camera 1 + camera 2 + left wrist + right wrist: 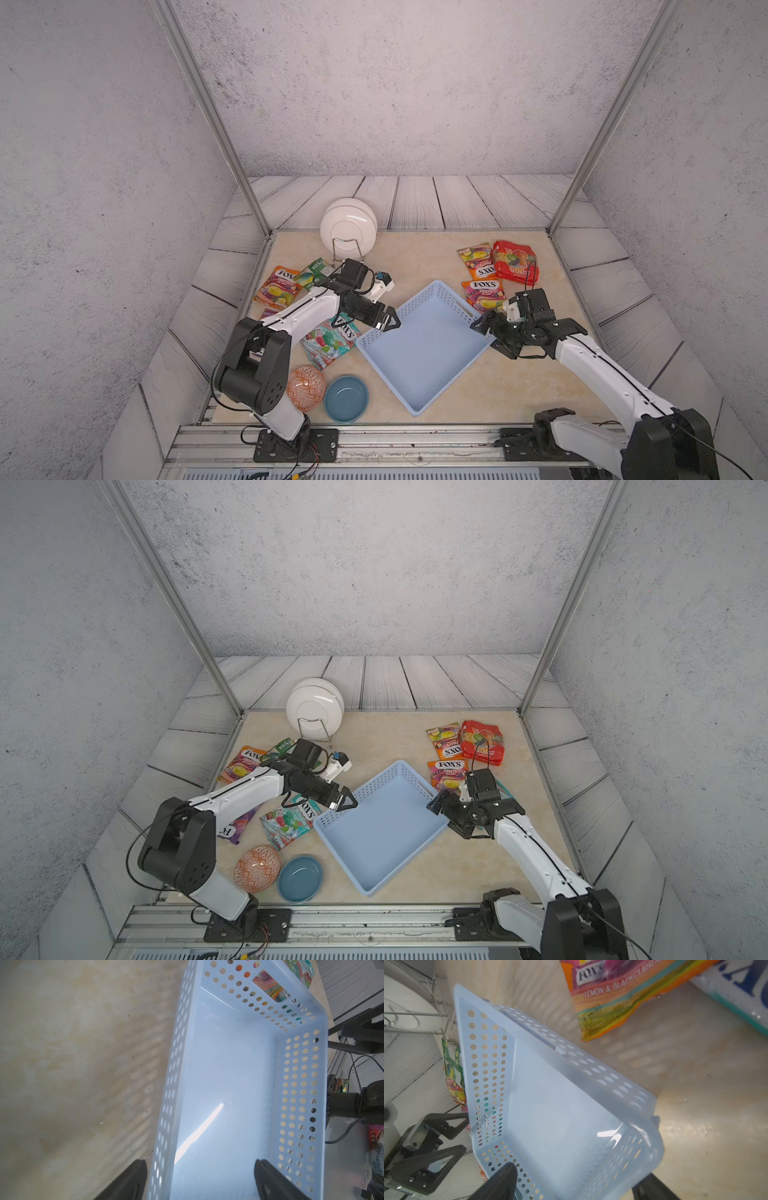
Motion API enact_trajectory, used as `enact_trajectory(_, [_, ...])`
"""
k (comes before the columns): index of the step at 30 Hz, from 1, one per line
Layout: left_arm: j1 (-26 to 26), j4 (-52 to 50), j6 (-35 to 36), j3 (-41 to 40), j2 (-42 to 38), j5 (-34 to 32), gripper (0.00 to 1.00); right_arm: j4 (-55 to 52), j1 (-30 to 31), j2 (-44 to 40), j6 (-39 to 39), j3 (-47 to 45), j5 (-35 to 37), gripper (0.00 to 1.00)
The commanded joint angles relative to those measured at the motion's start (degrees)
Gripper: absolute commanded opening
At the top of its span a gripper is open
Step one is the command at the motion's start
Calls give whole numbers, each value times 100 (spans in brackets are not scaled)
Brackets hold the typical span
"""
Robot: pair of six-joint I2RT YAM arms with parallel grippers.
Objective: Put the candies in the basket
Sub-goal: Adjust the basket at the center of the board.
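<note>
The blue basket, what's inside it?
Nothing yet. The basket's pale blue floor is bare in every view, and the candy bags all lie outside it. Only small bits of two corners are covered from above, by the left gripper and right gripper.

In both top views, white plates [348, 224] stand in a wire rack [334, 250] left of centre, while an orange patterned bowl [306, 387] and a dark blue bowl [346, 398] sit side by side at lower left.

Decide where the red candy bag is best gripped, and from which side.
The red candy bag lies flat, with an orange FOX'S bag close beside one side. Probably pinch the opposite, free edge from above with the right end effector, which is nearer.
</note>
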Motion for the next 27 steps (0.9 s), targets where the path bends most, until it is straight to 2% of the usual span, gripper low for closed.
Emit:
enact_trajectory(1, [-97,5,-71,65,130,194,86,421,58,397,119,378,140,88])
enact_trajectory(14, [-218,102,-211,-30,122,363,86,270,240,2360,-346,2176,208,88])
enact_trajectory(27, [-202,174,-179,-105,23,121,89,-343,245,3935,-862,3938,168,88])
